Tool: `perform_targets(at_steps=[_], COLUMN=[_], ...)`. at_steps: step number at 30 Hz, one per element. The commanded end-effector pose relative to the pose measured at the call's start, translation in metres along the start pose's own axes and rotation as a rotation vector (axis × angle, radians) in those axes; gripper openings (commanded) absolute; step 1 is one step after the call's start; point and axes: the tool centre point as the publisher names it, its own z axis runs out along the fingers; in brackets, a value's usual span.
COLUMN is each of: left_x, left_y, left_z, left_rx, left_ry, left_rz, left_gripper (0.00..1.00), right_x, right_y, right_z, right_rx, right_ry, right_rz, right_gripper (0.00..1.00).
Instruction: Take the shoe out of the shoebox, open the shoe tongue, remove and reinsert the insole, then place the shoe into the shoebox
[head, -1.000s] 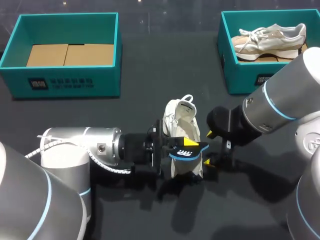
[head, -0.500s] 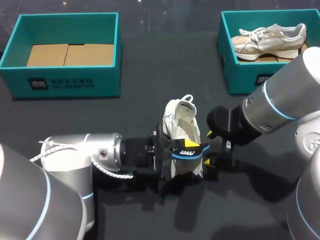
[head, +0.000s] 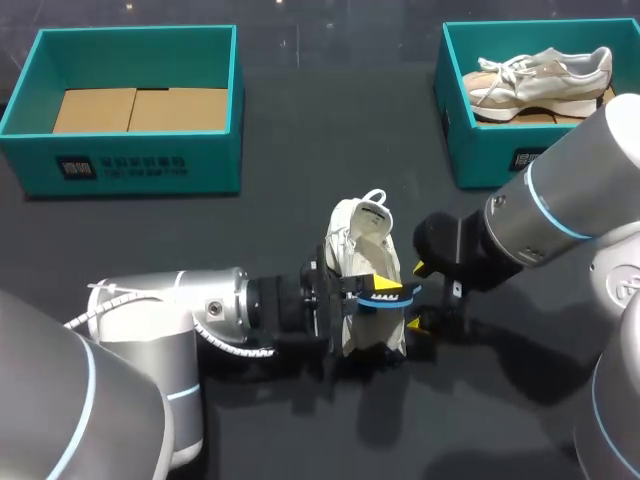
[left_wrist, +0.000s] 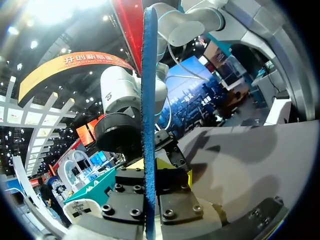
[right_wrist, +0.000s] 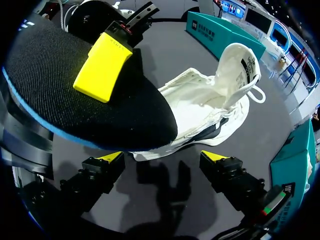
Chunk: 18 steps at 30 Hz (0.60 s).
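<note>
A white shoe (head: 362, 262) stands on the dark table in the middle, its tongue pulled up and its mouth open. My left gripper (head: 372, 297) is shut on a black insole (head: 381, 293) with a blue edge, held over the near end of the shoe. In the left wrist view the insole (left_wrist: 148, 100) shows edge-on, clamped by the left gripper (left_wrist: 150, 172). My right gripper (right_wrist: 163, 157) stands open just right of the shoe (right_wrist: 210, 102), nothing between its fingers. The insole (right_wrist: 75, 105) spreads wide ahead of it, with a yellow fingertip (right_wrist: 102, 66) of the left gripper on top.
A teal shoebox (head: 130, 165) with a cardboard lining stands at the back left. Another teal box (head: 480, 150) at the back right holds a beige shoe (head: 540, 75). My right gripper (head: 420, 297) sits close beside the white shoe.
My left arm has shifted a little to the right, and the insole in its grip has turned and now looks narrower over the shoe. The right arm has kept still.
</note>
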Motion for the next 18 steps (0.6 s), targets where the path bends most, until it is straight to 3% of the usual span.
perform_targets(at_steps=[1,18], left_x=[-0.002,-0.002], left_y=[0.009,0.035], left_z=[0.004,-0.001], left_rx=[-0.005,-0.047], left_ry=[-0.004,0.011], left_rz=[-0.002,-0.005], left_gripper=[0.00,0.00], right_x=[0.001,0.001], right_y=[-0.001,-0.001], right_z=[0.000,0.000], right_rx=[-0.001,-0.001], right_ry=[-0.003,-0.003], right_rz=[0.000,0.000], right_gripper=[1.00,1.00])
